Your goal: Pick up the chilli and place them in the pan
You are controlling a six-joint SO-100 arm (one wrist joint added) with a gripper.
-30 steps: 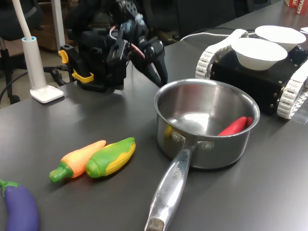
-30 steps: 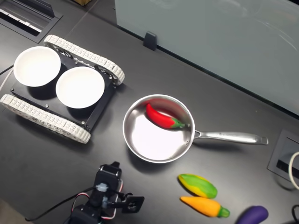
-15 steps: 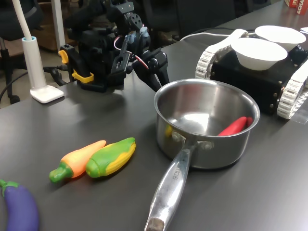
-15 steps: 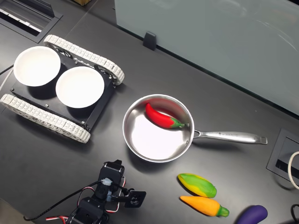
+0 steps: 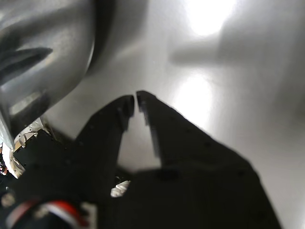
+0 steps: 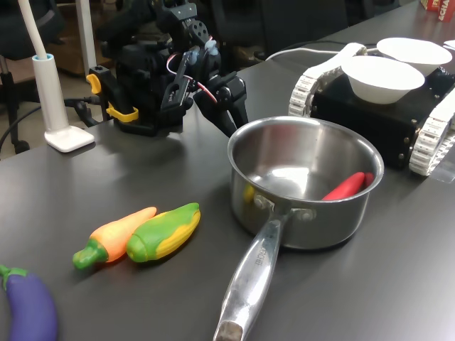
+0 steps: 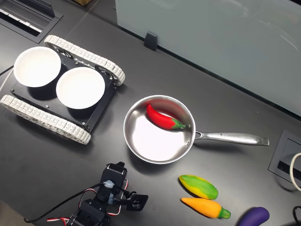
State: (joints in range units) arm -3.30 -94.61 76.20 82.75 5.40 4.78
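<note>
- Both exterior views are evenly lit and sharp.
- Overhead light glares inside the pan and off the table in the blurred wrist view.
- Shadows are soft.

No lettering is showing clearly enough to read. The pan handle in the first exterior view is carrying a stamped mark too blurred to make out, and red packaging at the top right corner is showing only cut-off letters.

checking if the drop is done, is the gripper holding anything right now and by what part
Nothing is held. In the wrist view the gripper has its fingertips nearly together with nothing between them, and the chilli lies inside the pan.
</note>
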